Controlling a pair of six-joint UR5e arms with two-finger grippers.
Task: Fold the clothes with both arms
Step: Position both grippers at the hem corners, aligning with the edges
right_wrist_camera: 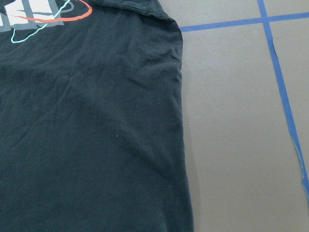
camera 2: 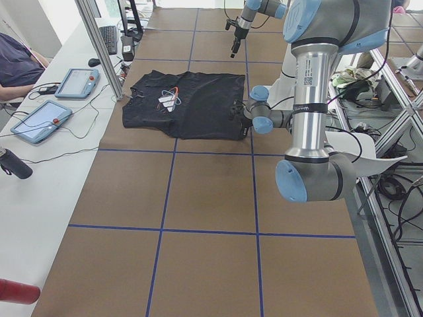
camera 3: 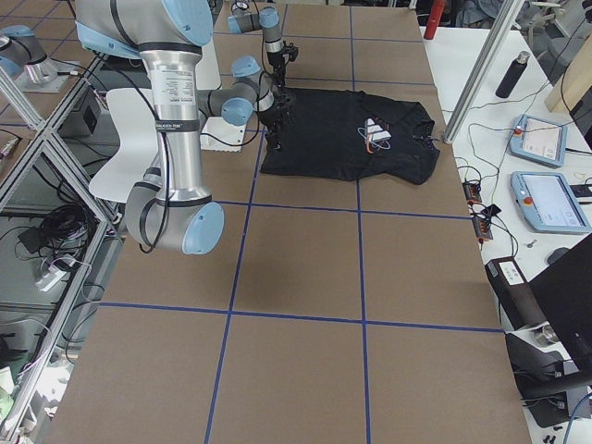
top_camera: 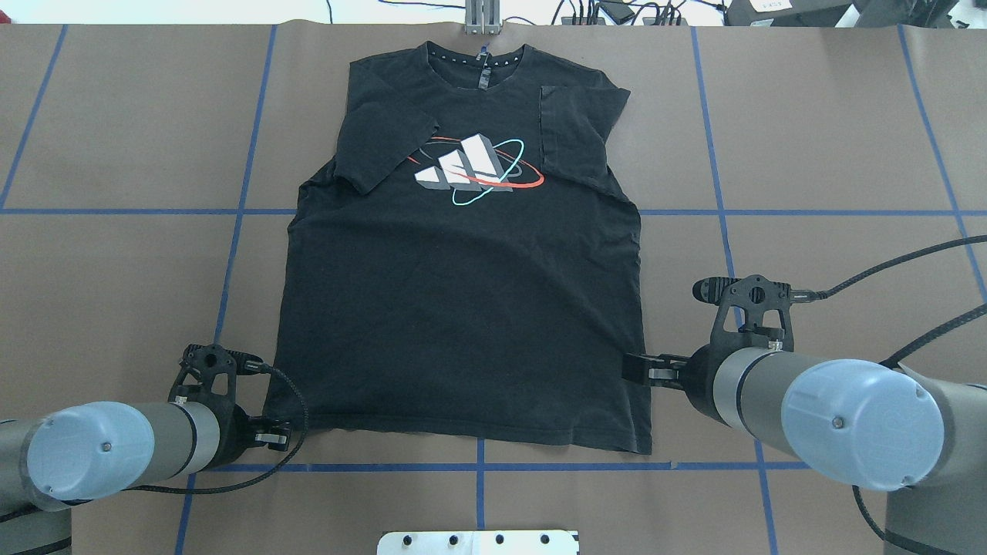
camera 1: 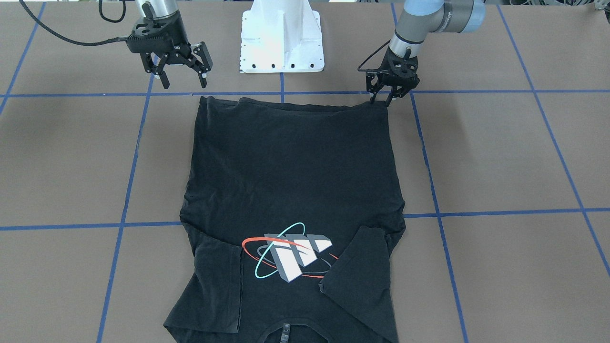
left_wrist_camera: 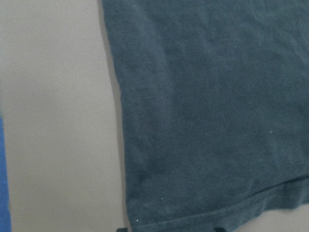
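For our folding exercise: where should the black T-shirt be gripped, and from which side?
Likely grip the T-shirt at its two hem corners, from the robot's side: that edge lies flat nearest the base, with both sleeves folded inward.

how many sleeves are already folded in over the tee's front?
2. On the robot's left, one sleeve lies angled across the chest of the tee, overlapping the edge of the print. On its right, the other sleeve lies folded in beside the print. None hidden.
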